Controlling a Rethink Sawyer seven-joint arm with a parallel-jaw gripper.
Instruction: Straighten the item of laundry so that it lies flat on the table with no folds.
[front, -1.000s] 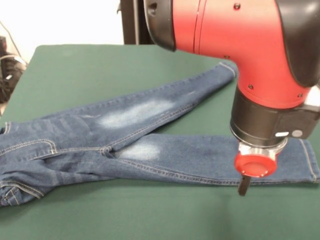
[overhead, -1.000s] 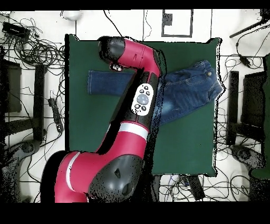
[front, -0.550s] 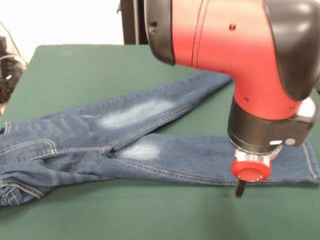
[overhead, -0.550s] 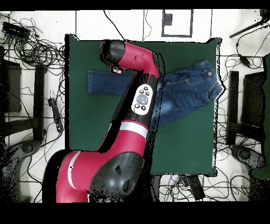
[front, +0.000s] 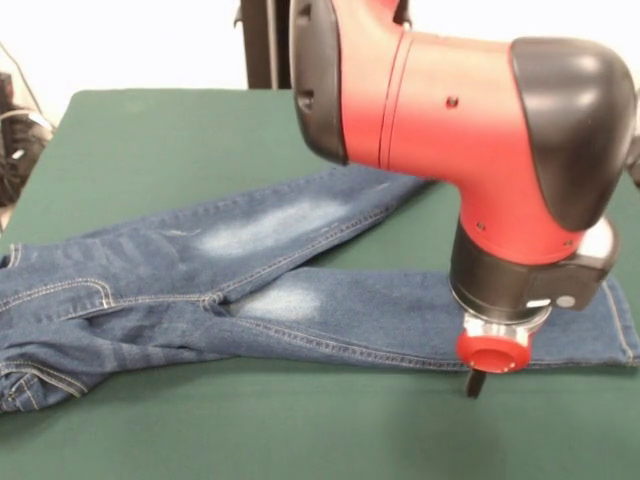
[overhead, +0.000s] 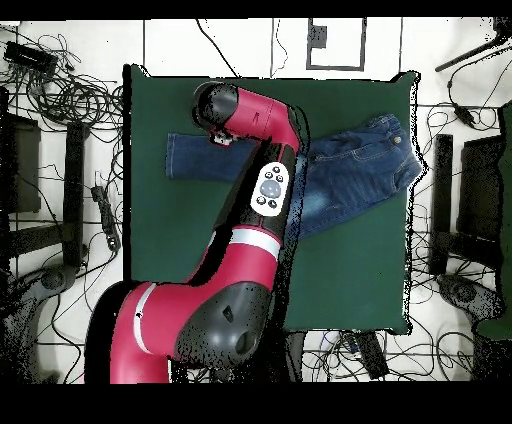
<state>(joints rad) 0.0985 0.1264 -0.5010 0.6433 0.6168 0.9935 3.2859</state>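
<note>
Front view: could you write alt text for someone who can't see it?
A big red and black robot arm reaches down, its gripper at the near edge of one leg of small blue jeans spread on a green table. The legs splay apart; the waist bunches at the left.

Tangled cables (overhead: 70, 95) — dark stands (overhead: 75, 190) beside them

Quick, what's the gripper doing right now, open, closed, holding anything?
Gripper: holding nothing; open or closed cannot be told; only a dark tip shows, at the near edge of the jeans.
</note>
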